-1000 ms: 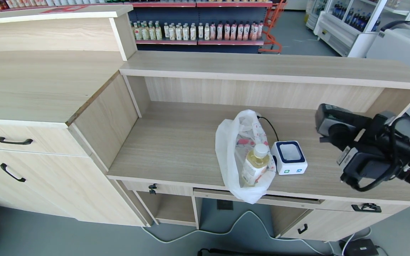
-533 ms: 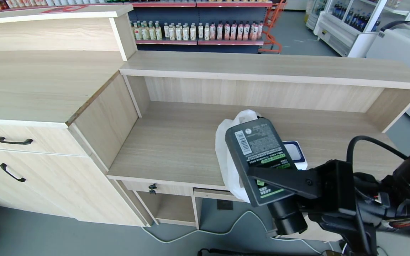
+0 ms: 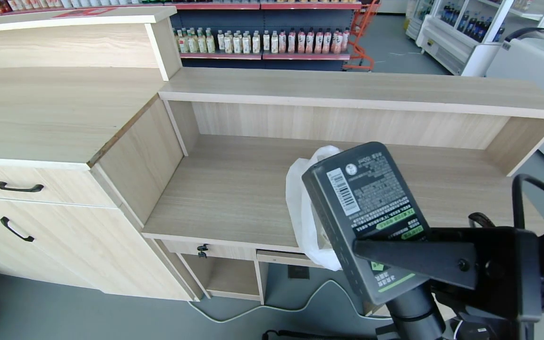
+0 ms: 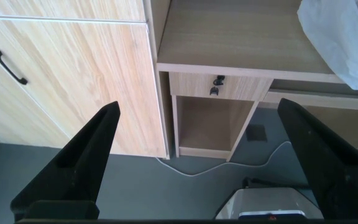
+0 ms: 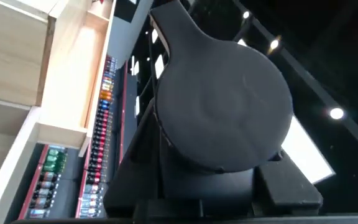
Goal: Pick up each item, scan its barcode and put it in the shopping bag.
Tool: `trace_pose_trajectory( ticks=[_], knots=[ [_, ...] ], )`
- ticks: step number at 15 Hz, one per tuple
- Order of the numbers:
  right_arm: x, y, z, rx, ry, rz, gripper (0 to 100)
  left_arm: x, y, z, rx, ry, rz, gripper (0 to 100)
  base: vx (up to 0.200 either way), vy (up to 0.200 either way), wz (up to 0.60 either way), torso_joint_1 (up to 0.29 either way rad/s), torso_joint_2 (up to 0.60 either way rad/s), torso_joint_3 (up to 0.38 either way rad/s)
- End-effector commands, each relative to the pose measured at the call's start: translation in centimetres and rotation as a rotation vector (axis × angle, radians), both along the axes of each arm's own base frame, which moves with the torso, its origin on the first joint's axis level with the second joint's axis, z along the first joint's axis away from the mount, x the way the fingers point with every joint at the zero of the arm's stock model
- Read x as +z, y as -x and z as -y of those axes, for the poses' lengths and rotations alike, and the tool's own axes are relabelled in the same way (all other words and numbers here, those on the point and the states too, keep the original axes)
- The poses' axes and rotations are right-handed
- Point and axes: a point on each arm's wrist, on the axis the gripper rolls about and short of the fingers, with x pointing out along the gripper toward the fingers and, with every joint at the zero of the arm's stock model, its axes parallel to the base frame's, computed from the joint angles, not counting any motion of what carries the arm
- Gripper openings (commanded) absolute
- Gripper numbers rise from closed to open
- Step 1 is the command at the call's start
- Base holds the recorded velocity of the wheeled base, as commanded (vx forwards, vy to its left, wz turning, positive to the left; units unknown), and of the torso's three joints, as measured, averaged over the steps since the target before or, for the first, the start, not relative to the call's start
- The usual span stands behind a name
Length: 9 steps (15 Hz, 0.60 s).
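Observation:
My right gripper (image 3: 371, 255) is shut on a flat black bottle (image 3: 366, 208), held high and near the head camera, label and barcode (image 3: 342, 191) facing up, cap toward me. One finger (image 3: 413, 257) crosses the label. The bottle hangs in front of the white shopping bag (image 3: 300, 198) on the counter and covers most of it. In the right wrist view the bottle (image 5: 229, 106) appears from its cap end. My left gripper (image 4: 197, 143) is open with nothing between its fingers, down in front of the counter over the floor, with the bag's edge (image 4: 340, 37) off to one side.
The wooden counter (image 3: 234, 193) has a raised back ledge (image 3: 347, 89) and a taller cabinet (image 3: 40, 118) on the left with black drawer handles (image 3: 19, 188). A cable (image 3: 272, 309) runs over the floor below. Store shelves with bottles (image 3: 262, 41) stand behind.
My right arm swung in from the right with the black bottle, then brought it closer to the head camera. It now hides the scanner and the bottle in the bag.

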Motion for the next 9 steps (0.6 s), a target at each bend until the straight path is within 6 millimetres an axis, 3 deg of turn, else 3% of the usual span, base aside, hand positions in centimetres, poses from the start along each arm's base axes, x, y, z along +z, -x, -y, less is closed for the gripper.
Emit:
trace_pose_trajectory(
  ticks=[1,9],
  knots=[
    [0.6,0.5,0.4,0.012,-0.016,0.021,0,0.0,0.0,0.0,0.0,0.0,0.0,100,0.0,0.0,0.0,0.0,0.0,0.0],
    [3.2,2.4,2.6,0.035,-0.091,0.087,0,0.0,0.0,0.0,0.0,0.0,0.0,100,0.0,0.0,0.0,0.0,0.0,0.0]
  ],
)
